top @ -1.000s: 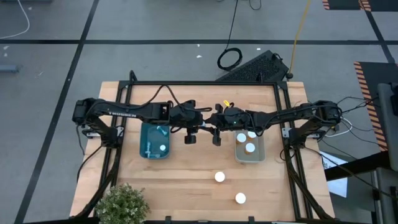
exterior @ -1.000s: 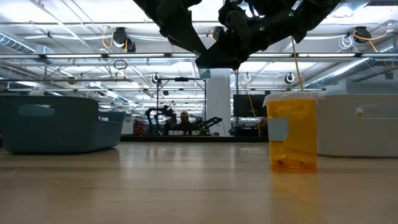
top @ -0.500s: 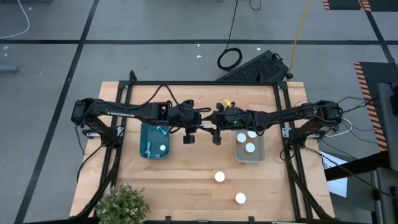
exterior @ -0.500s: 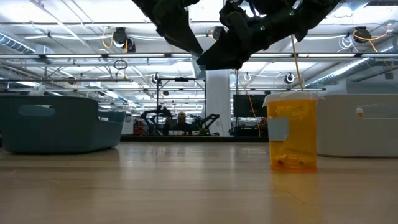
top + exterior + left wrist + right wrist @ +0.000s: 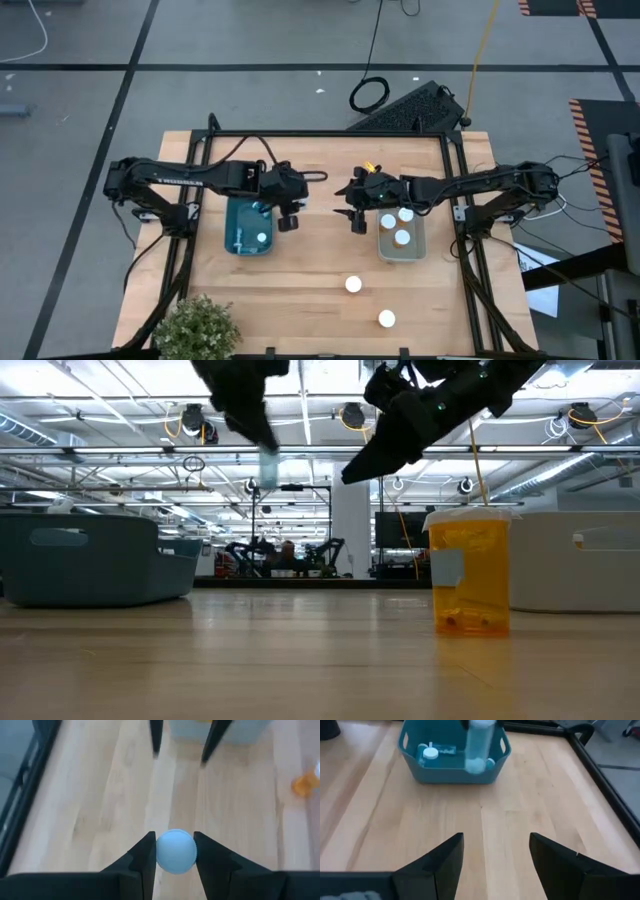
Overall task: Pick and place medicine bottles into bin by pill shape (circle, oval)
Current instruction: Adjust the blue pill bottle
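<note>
The left gripper [image 5: 174,851] is clamped on a small bottle [image 5: 176,851], held in the air at the right edge of the blue bin [image 5: 248,226]. The right gripper [image 5: 496,851] hangs spread apart with nothing in it, just left of the pale bin [image 5: 401,238], which holds three bottles. Two more bottles [image 5: 353,285] stand on the near part of the table [image 5: 300,290].
</note>
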{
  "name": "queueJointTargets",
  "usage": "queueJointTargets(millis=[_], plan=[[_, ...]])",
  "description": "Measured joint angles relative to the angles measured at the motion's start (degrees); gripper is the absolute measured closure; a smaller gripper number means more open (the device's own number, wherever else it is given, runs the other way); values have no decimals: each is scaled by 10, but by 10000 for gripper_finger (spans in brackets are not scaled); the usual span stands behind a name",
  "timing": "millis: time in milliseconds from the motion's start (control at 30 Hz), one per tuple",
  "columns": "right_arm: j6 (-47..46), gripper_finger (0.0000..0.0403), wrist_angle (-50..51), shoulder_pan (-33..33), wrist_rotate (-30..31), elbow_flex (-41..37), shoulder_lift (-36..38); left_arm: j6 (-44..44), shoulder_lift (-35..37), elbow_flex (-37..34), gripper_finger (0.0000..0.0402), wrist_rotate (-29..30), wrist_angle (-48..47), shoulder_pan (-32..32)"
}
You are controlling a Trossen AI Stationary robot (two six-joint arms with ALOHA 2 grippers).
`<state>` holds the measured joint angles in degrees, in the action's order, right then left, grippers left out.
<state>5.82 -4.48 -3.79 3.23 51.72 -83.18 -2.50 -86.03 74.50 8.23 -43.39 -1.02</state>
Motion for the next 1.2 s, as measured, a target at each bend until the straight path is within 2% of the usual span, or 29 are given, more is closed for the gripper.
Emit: queueJointTargets(millis=[100,267,467,700,933,1200], plan=[[8,182,10,0,-2,0,0,-27,0,-2,281,19,-58,14],[28,183,-11,0,-3,-18,0,-75,12,-30,281,51,-93,33],[58,183,-116,-3,-3,-71,-1,-146,62,-97,281,80,-104,43],[70,183,-235,-33,-3,-120,-1,-243,154,-204,281,104,-88,43],[68,183,-245,-57,-3,-126,-1,-308,216,-300,281,110,-55,43],[56,183,-242,-59,-3,-125,-1,-335,227,-347,281,119,-49,43]])
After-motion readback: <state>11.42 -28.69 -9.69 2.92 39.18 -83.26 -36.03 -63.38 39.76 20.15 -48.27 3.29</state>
